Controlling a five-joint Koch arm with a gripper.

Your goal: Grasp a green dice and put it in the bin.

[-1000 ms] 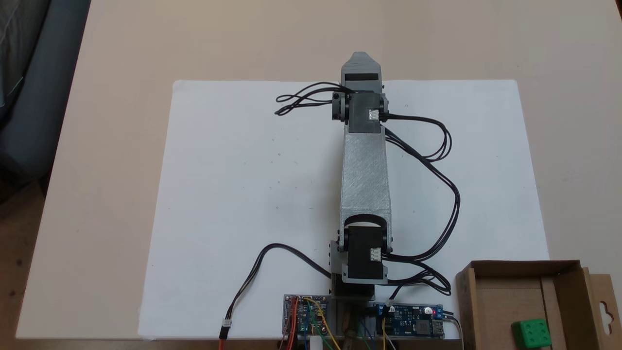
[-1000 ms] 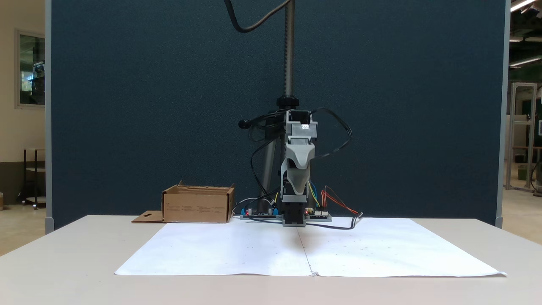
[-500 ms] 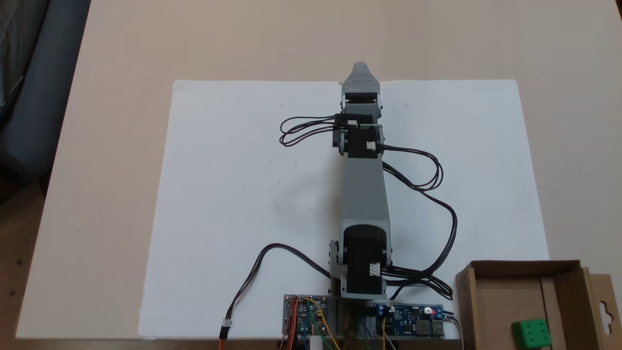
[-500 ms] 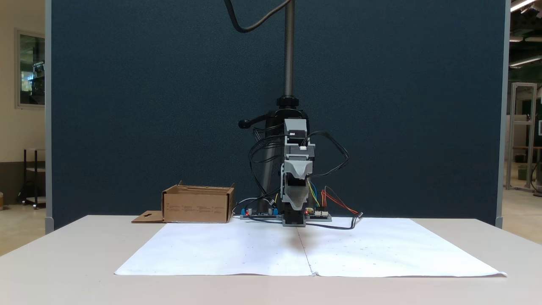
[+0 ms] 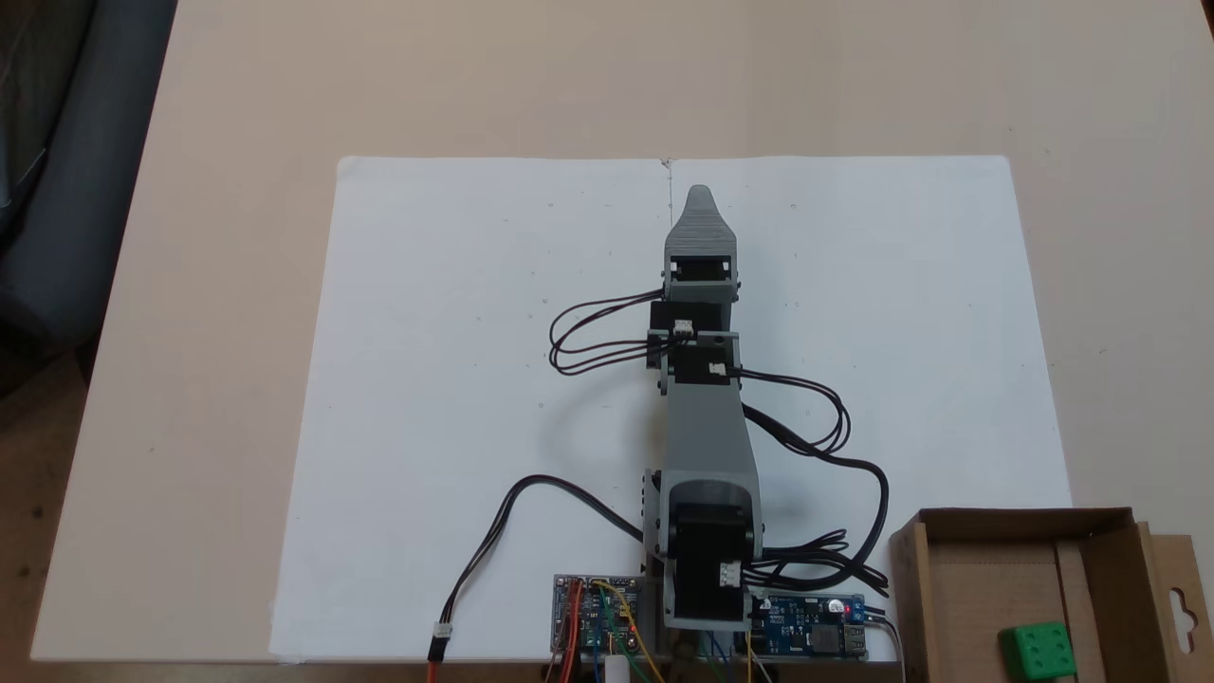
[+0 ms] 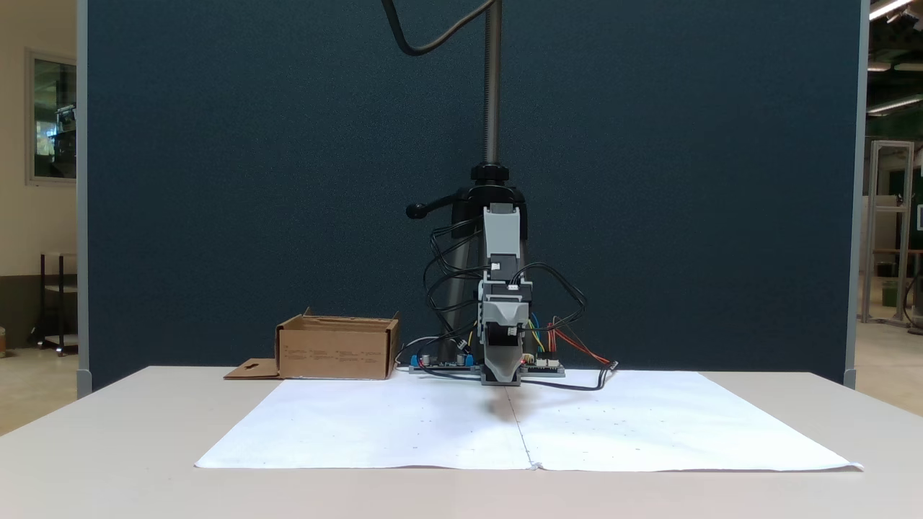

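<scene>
Your table [image 5: 237,85] carries a white paper sheet [image 5: 455,332], and the arm [image 5: 707,446] reaches along its middle crease. The cardboard box [image 5: 1100,560] sits at the lower right corner in the view from above; faint print on its side [image 6: 332,355] is too small to read. Circuit boards [image 5: 597,617] flank the base. The green dice [image 5: 1037,651] lies inside the box, well apart from your gripper [image 5: 700,197], whose jaws overlap, so you cannot tell their state.

The green dice [image 5: 1037,651] is a small bright green cube with recessed pips, lying inside the bin [image 5: 986,569] near its lower edge in a fixed view. The bin is an open brown cardboard box; its side flap with a hang-tab cutout seems to lie flat.
</scene>
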